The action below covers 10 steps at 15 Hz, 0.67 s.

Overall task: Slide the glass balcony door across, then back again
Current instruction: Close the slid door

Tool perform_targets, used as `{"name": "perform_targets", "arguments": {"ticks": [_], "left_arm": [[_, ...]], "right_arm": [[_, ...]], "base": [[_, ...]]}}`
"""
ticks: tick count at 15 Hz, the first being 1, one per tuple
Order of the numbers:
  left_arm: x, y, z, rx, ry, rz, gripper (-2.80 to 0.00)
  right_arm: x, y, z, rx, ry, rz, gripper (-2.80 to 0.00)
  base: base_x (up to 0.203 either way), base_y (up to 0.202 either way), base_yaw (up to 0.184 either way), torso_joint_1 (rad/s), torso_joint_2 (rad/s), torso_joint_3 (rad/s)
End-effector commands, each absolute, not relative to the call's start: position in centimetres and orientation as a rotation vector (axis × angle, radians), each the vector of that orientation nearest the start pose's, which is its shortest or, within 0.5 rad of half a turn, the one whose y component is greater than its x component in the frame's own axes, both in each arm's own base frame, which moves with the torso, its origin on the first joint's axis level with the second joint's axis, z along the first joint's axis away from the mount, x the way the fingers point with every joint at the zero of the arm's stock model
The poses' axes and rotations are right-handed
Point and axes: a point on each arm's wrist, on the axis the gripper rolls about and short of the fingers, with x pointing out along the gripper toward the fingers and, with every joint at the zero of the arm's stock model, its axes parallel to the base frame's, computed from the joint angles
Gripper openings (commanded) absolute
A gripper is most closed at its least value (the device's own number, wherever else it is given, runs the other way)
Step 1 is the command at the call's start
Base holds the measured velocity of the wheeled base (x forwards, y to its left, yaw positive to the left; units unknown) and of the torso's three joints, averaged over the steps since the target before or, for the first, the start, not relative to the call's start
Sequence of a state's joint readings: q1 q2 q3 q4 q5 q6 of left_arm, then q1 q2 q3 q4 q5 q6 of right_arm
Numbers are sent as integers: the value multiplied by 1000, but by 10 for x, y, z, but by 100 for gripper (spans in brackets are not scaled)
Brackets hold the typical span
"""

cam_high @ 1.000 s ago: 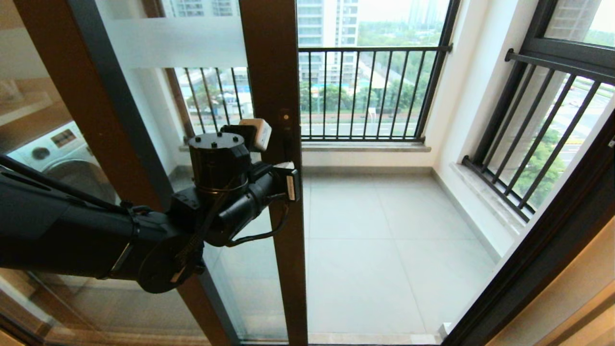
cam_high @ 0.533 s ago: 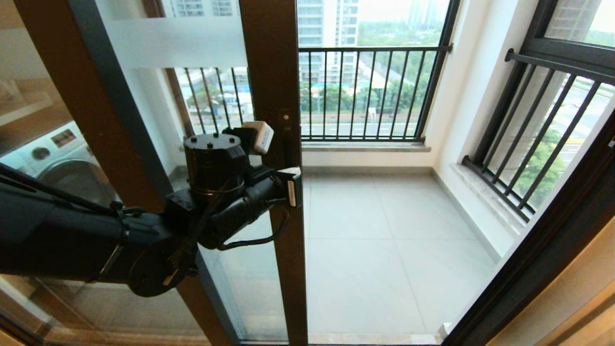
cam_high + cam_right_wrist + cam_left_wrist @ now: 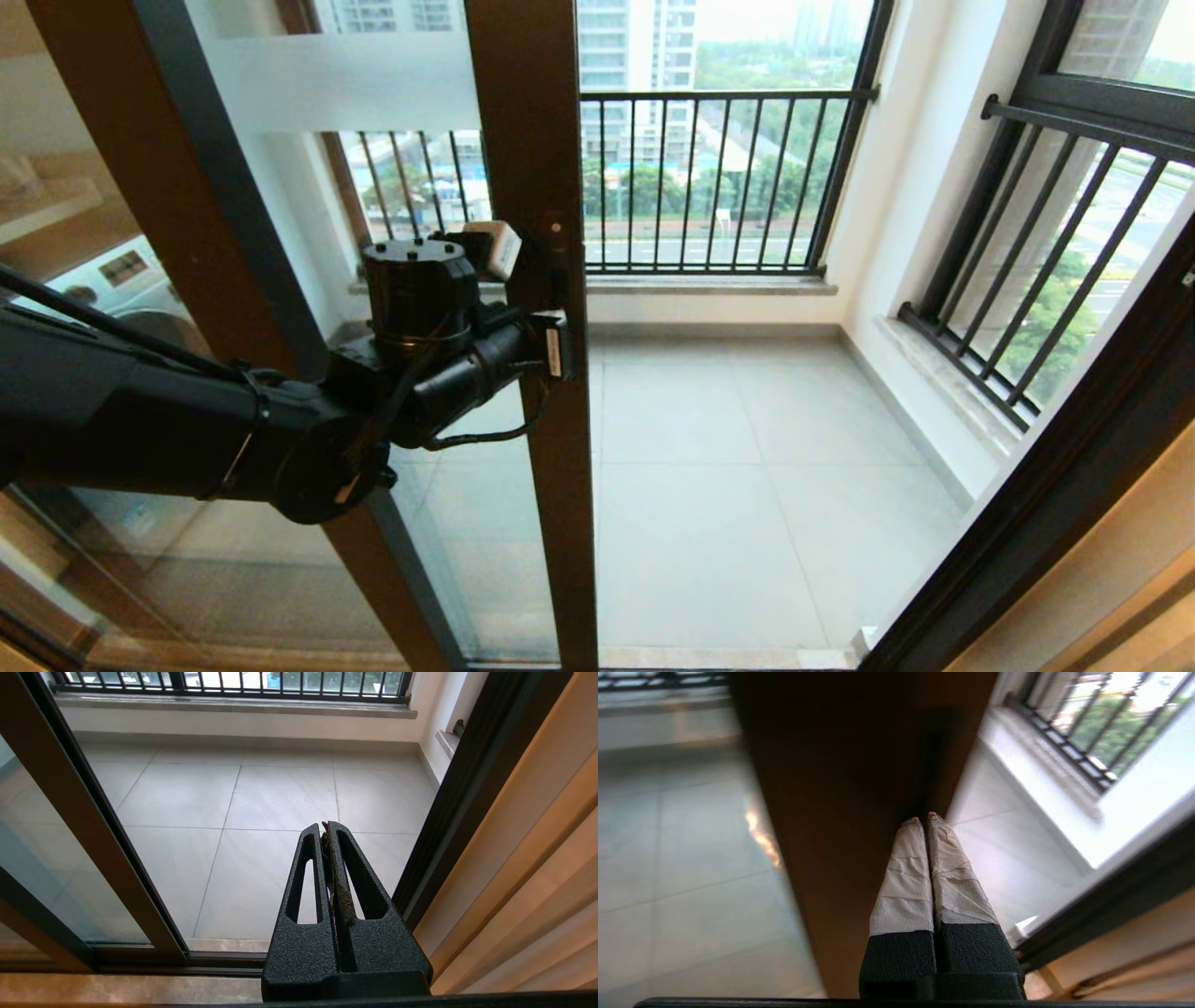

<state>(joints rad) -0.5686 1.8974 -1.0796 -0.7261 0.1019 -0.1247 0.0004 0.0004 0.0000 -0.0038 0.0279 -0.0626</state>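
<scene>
The glass balcony door (image 3: pixel 532 140) stands left of the middle in the head view, with its dark brown stile upright and a frosted white band (image 3: pixel 345 84) across the glass. My left gripper (image 3: pixel 560 341) reaches from the left and is shut, empty. Its white-wrapped fingertips (image 3: pixel 934 817) press into the black handle slot (image 3: pixel 931 756) in the stile. My right gripper (image 3: pixel 325 826) is shut on nothing and hangs low by the doorway. It faces the balcony floor and is out of the head view.
Right of the stile the doorway is open onto grey floor tiles (image 3: pixel 747 485). Black railings (image 3: pixel 709 177) and a barred window (image 3: pixel 1055 252) bound the balcony. The dark door jamb (image 3: pixel 1074 476) runs down the right. A washing machine (image 3: pixel 112 280) shows through the glass at left.
My left wrist dipped a little, then rose and drew slightly left along the stile. The door's stile stands where it was.
</scene>
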Motion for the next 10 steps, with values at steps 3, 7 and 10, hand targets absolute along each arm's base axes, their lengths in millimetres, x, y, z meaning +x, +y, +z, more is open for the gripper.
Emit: {"name": "perform_targets", "arguments": {"ticks": [3, 7, 10], "left_arm": [[321, -197, 202, -90, 104, -449, -280], [325, -200, 204, -91, 94, -449, -280], [328, -202, 204, -88, 107, -447, -280]], "right_arm": [[-23, 1, 76, -63, -5, 27, -280], [-23, 1, 76, -63, -5, 27, -280], [-23, 1, 76, -63, -6, 29, -280]], "base": [[0, 0, 0, 0, 0, 0], [0, 0, 0, 0, 0, 0], [0, 0, 0, 0, 0, 0]]}}
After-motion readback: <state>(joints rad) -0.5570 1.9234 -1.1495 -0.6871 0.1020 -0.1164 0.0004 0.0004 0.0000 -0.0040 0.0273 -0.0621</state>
